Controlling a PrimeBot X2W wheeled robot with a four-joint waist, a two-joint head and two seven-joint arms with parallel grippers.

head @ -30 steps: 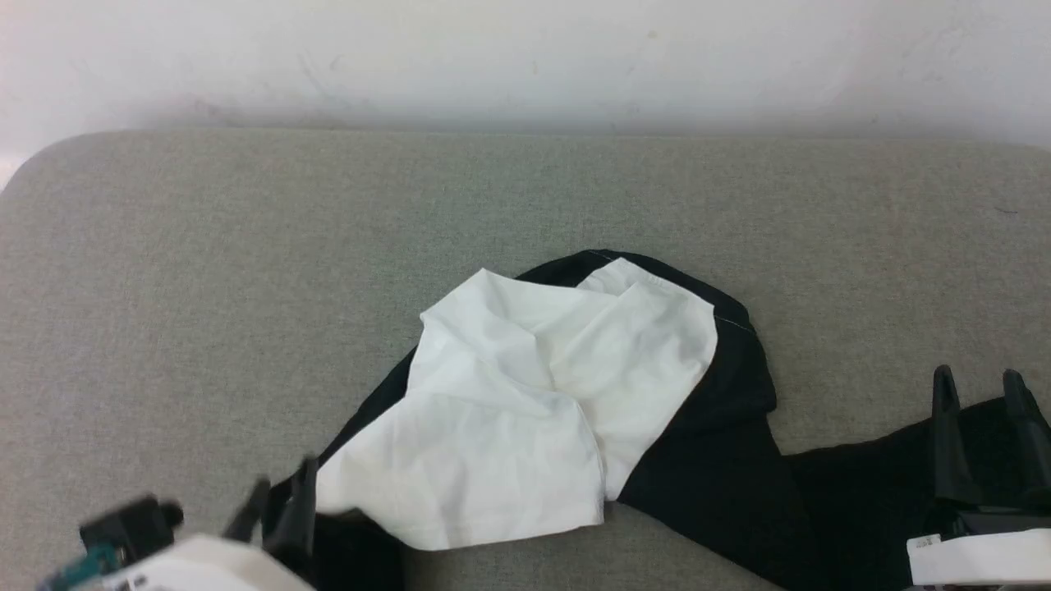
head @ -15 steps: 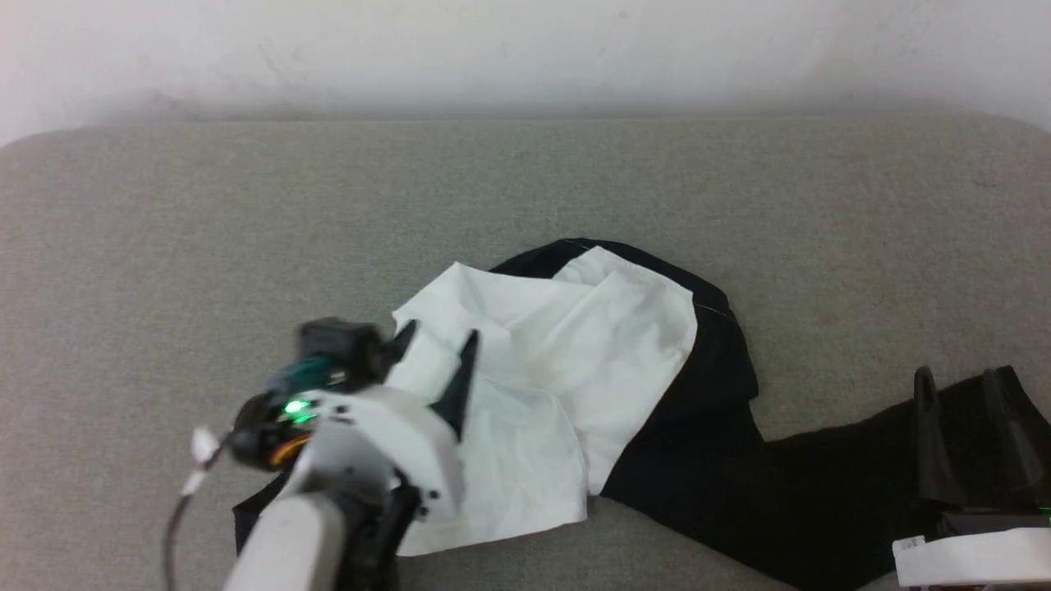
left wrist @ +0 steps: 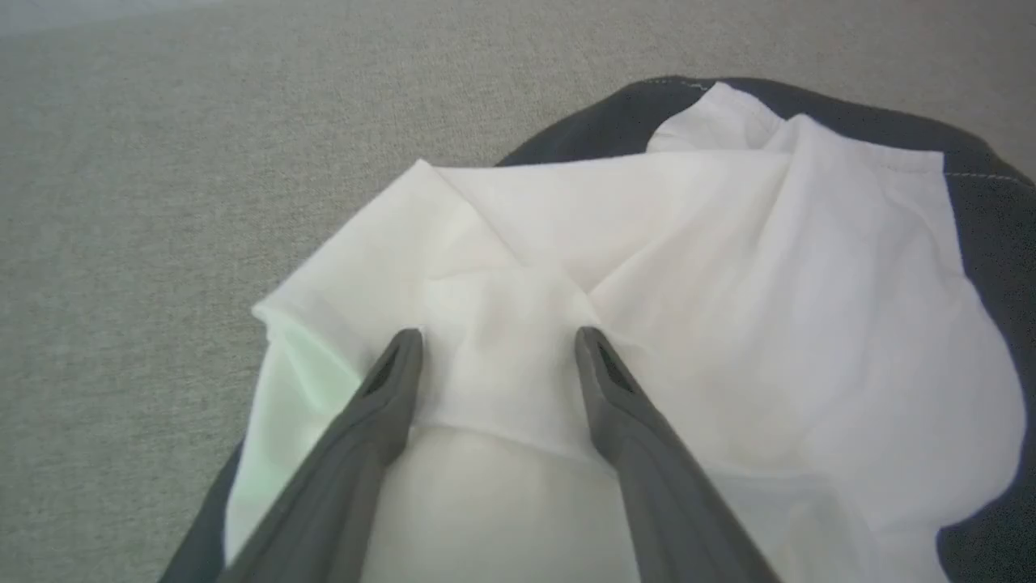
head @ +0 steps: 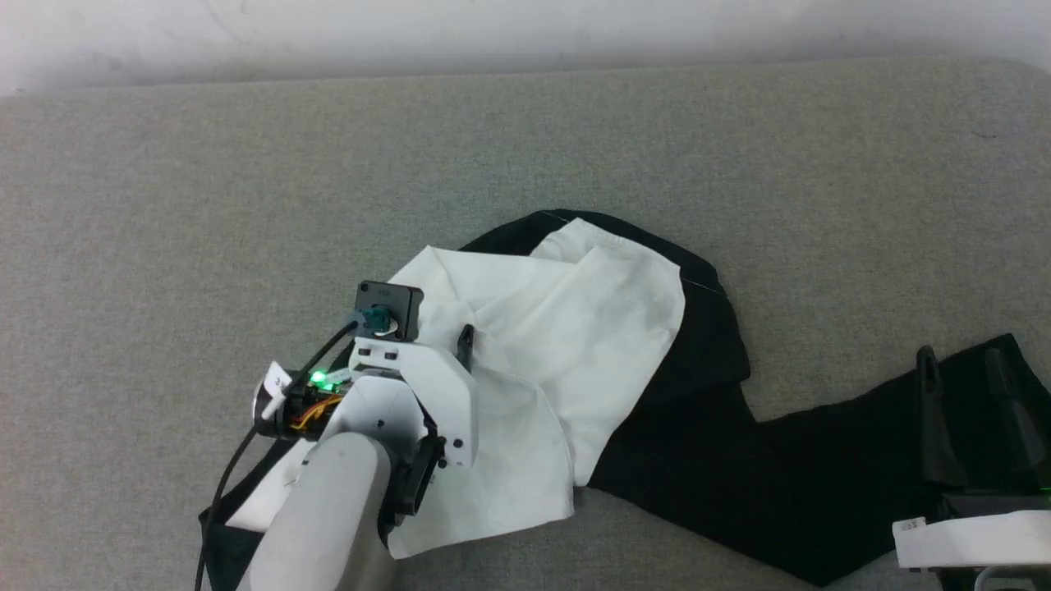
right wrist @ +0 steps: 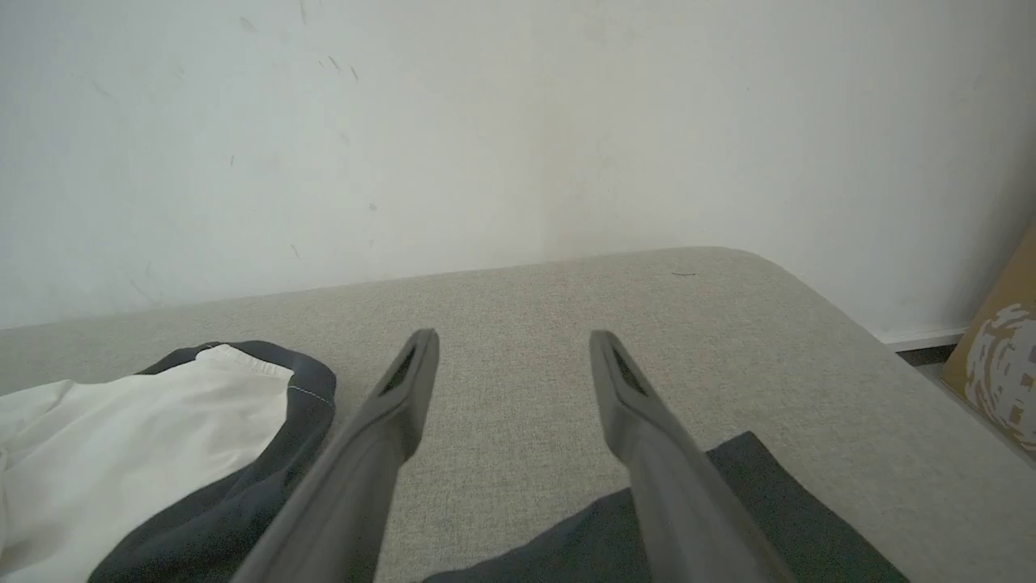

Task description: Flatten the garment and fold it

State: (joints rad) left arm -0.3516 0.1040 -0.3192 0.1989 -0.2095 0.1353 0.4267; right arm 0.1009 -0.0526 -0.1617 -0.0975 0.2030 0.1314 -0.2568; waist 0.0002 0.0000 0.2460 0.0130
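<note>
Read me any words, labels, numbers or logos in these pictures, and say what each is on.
Nothing reads clearly.
White tag on the left arm: dark marks, too small to read.
Small label on the right arm's white casing: too blurred to read.
Cardboard box: white mottled print, no legible letters.
Garment: no writing on the cloth that shows.
</note>
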